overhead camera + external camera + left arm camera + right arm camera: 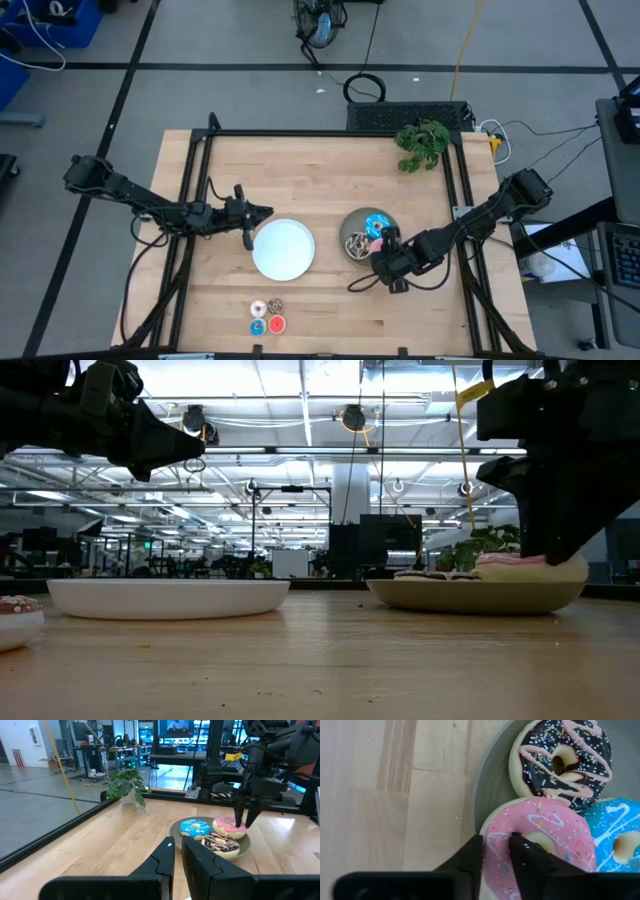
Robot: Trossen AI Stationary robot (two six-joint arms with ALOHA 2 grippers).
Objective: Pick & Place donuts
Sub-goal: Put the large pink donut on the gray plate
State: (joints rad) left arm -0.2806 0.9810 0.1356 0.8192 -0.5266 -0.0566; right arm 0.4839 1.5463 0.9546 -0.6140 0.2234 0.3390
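Note:
Three larger donuts lie together on the grey-green plate (352,226): pink (555,827), blue sprinkled (620,837) and brown drizzled (560,757). My right gripper (497,840) stands over that plate's near-right side, shut on the pink donut. Four tiny donuts (267,316) sit in a cluster on the table near the front edge. My left gripper (262,212) hovers shut above the table, just left of the round white plate (283,250), holding nothing. My right gripper pinches the pink donut's ring (495,852), one finger (522,850) in the hole and the other (472,857) at the outer edge. It comes from above, pointing down (243,820). The donut lies on the grey-green plate (245,851), against the other two donuts.
A small potted plant (422,143) stands at the table's far right corner. The black frame rails (200,180) run along the left, right and far sides. Bare wood lies between the two plates and the tiny donuts.

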